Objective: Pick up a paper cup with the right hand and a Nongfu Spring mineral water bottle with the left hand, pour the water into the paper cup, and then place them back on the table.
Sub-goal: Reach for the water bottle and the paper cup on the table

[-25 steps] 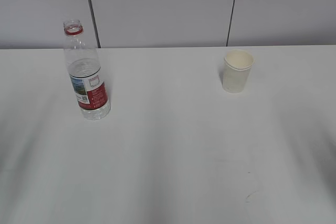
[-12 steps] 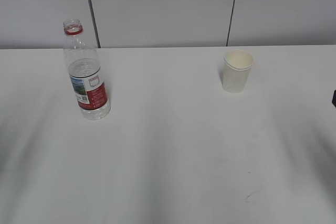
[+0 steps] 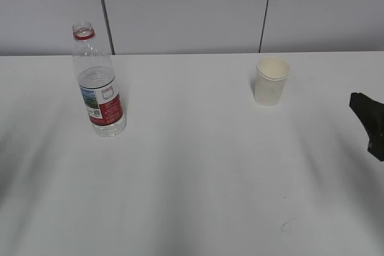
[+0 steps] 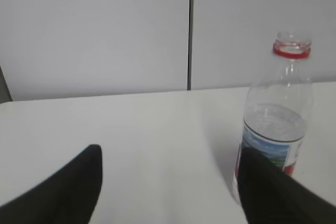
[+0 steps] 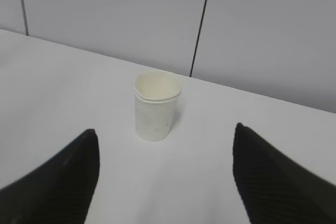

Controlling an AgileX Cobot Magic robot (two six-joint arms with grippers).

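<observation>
The Nongfu Spring bottle [image 3: 99,82] stands upright at the left of the white table [image 3: 192,166], uncapped, with water up to its shoulder. In the left wrist view the bottle [image 4: 275,124] stands at the right, partly behind the right finger. My left gripper [image 4: 168,182] is open and empty, out of the exterior view. The paper cup [image 3: 271,81] stands upright at the back right. In the right wrist view the cup [image 5: 156,106] stands ahead, between the fingers' lines but beyond them. My right gripper [image 5: 165,174] is open and empty; one black finger [image 3: 369,121] shows at the exterior view's right edge.
A grey panelled wall [image 3: 192,10] with dark seams runs behind the table's far edge. Faint dark marks [image 3: 287,223] lie on the tabletop near the front right.
My right gripper has come into the exterior view from the right edge, moving left toward the cup. The bottle and the cup have not moved.
</observation>
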